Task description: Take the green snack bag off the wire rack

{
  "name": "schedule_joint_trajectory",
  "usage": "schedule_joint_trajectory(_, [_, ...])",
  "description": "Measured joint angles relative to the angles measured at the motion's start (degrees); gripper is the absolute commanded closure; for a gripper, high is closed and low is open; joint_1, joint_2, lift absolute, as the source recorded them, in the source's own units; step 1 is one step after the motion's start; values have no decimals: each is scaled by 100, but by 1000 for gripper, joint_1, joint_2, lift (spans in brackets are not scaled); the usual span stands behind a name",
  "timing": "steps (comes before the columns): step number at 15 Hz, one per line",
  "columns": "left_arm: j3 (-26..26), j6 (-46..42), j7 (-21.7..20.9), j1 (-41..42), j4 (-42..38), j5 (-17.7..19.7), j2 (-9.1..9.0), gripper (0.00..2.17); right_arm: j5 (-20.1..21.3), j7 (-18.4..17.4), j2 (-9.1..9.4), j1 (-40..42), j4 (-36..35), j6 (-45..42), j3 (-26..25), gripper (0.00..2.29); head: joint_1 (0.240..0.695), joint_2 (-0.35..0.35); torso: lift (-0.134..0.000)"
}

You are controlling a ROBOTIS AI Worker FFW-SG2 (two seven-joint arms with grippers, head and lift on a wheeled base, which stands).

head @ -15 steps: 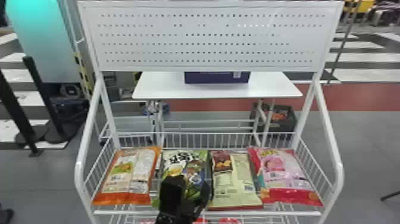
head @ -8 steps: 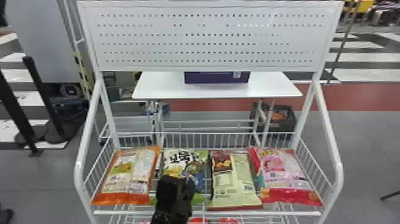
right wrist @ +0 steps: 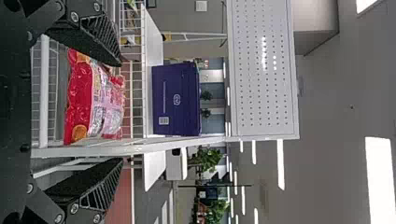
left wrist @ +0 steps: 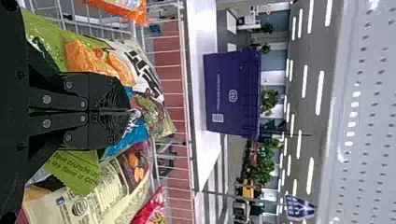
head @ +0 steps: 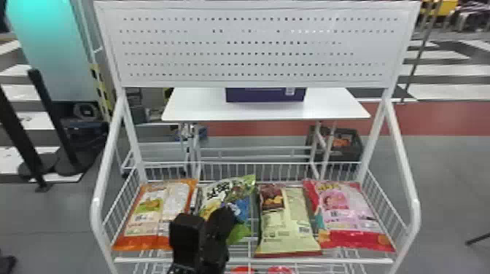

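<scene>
In the head view my left gripper (head: 204,233) is over the lower left part of the green snack bag (head: 238,198), which lies crumpled and slightly tilted between the orange bag and the pale yellow one. The left wrist view has the left gripper (left wrist: 133,112) with its fingers pressed together on the green snack bag (left wrist: 161,116), whose film bulges on both sides of them. My right gripper (right wrist: 120,112) stands open with nothing held, near the rack's right side rail and facing the pink bag (right wrist: 95,100).
On the wire rack (head: 310,261), an orange bag (head: 146,218) lies left of the green one, with a pale yellow bag (head: 288,226) and a pink-red bag (head: 350,218) to its right. Behind stands a white table (head: 266,111) bearing a dark purple box (head: 264,95). A perforated panel (head: 255,47) rises above.
The left gripper's fingers, spread a second ago, have closed on the green snack bag. Since then the gripper has shifted left, and the bag has crumpled, its lower edge drawn up from the rack's front.
</scene>
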Motion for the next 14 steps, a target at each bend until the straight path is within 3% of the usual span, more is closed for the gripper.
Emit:
schedule_joint_trajectory(3, [269,-235,55,754,-965,159,409,1787,-22,-3,-24,-14,6,-3,0,174,499,0,0])
schedule_joint_trajectory(7, [832,-1346,277,2090,-1755,265,958,1787,-32,-9,-42,-60,36,2,25,174,499,0,0])
schedule_joint_trajectory(14, [2113,-3810,-39,4169,-1935,404,1034,1787,-72,-9,-83,-82,71,2,53,174,499,0,0])
